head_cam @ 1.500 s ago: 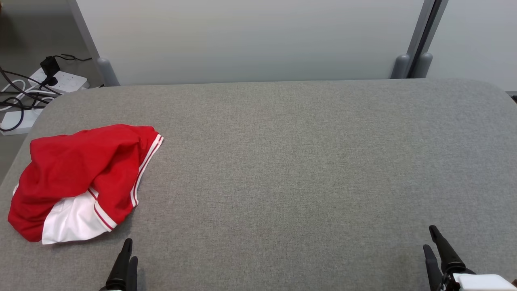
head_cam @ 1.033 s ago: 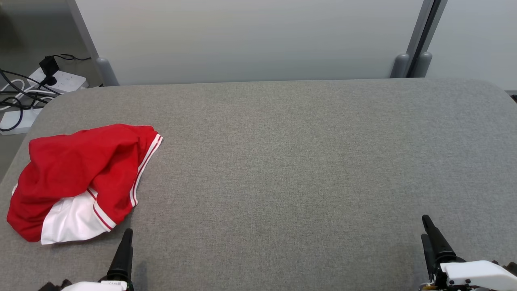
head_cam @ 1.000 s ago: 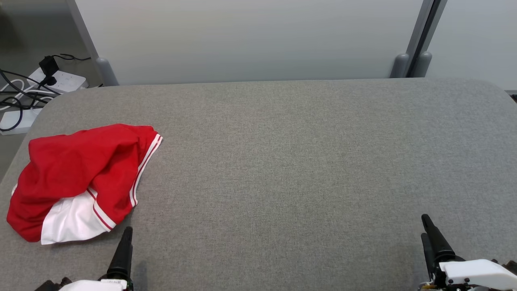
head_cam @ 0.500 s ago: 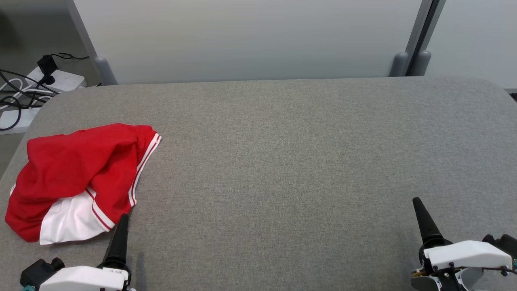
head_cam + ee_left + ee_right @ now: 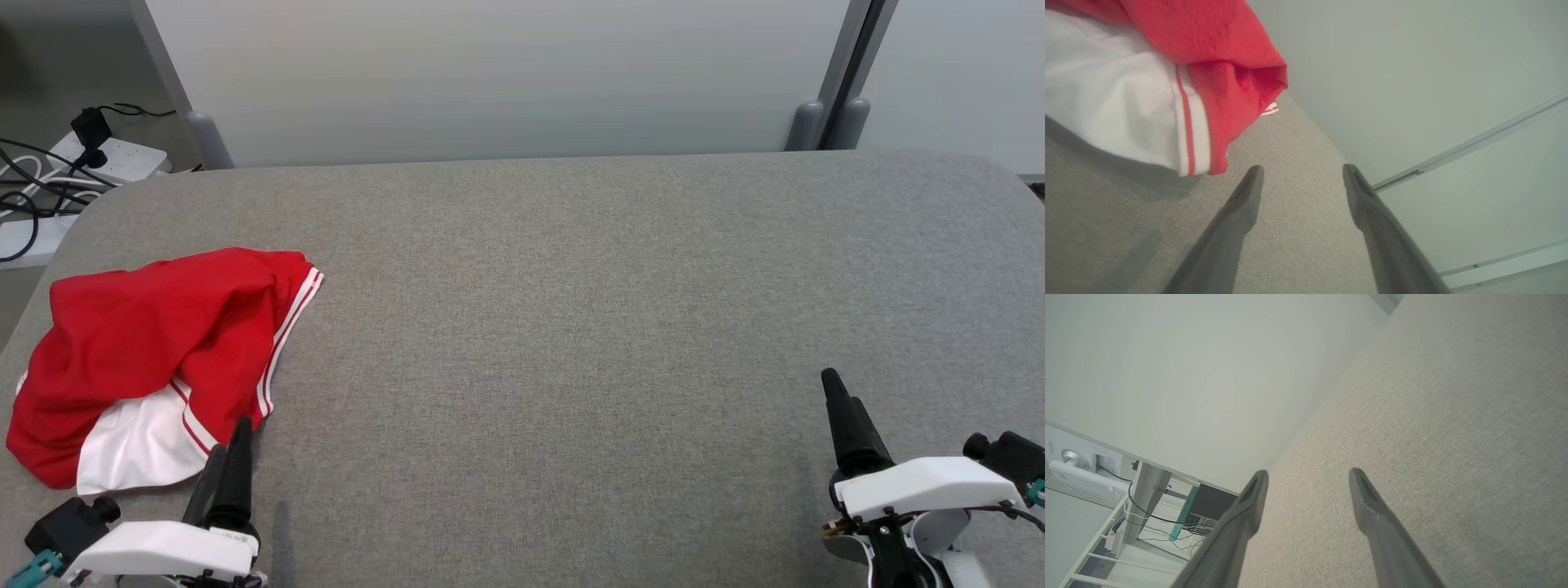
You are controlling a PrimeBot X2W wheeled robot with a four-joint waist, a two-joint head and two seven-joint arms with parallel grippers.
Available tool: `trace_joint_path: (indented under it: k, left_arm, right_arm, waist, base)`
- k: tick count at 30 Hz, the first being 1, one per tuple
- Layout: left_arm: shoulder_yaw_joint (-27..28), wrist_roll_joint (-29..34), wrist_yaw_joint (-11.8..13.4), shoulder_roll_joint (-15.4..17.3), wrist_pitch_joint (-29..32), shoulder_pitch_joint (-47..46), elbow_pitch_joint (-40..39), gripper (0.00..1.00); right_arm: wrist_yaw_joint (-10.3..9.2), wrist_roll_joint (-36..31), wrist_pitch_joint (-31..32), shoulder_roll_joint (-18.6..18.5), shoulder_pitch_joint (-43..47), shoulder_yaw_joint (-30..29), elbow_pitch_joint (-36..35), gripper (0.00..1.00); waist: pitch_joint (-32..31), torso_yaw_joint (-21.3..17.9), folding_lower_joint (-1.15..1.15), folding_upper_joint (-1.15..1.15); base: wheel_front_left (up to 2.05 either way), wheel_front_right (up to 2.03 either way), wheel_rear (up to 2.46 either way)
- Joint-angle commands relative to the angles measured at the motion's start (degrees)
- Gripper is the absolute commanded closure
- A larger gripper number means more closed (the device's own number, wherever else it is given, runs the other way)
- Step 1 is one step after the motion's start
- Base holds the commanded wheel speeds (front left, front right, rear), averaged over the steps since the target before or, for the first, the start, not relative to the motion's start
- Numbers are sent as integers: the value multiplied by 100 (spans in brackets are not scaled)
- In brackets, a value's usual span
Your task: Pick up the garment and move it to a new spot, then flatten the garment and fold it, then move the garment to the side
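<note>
The garment (image 5: 155, 351) is a crumpled red piece with a white panel and white stripes, lying at the left of the grey table (image 5: 571, 327). My left gripper (image 5: 231, 437) stands open at the lower left, its tips well above the table, short of the garment. In the left wrist view the garment (image 5: 1167, 81) lies just above and left of the open left gripper (image 5: 1300, 171), nothing between the fingers. My right gripper (image 5: 833, 388) is at the lower right over bare table. The right wrist view has the right gripper (image 5: 1306, 475) open and empty.
A pale partition wall (image 5: 490, 73) with a grey post (image 5: 824, 114) runs along the table's far edge. A power strip with black cables (image 5: 73, 155) lies on the floor beyond the far left corner. A desk with cables (image 5: 1147, 506) is beyond the table.
Both arms have come forward into view, with white wrists now showing. The left fingertips are still short of the garment's near hem. The garment has not moved.
</note>
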Motion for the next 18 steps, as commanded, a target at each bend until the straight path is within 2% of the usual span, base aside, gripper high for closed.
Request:
trace_joint_path:
  k: [1, 18]
  left_arm:
    - [53, 191, -20, 147, -73, -416, -175, 0]
    - [-249, 1061, -27, 411, -341, -627, -180, 0]
  right_arm:
    - [18, -212, -99, -81, -303, 109, -125, 0]
    - [21, -1340, -367, -116, -596, 277, -42, 0]
  waist:
    - [5, -4, -1, 0]
    - [53, -59, -1, 0]
  base:
    - [0, 0, 0]
    - [0, 0, 0]
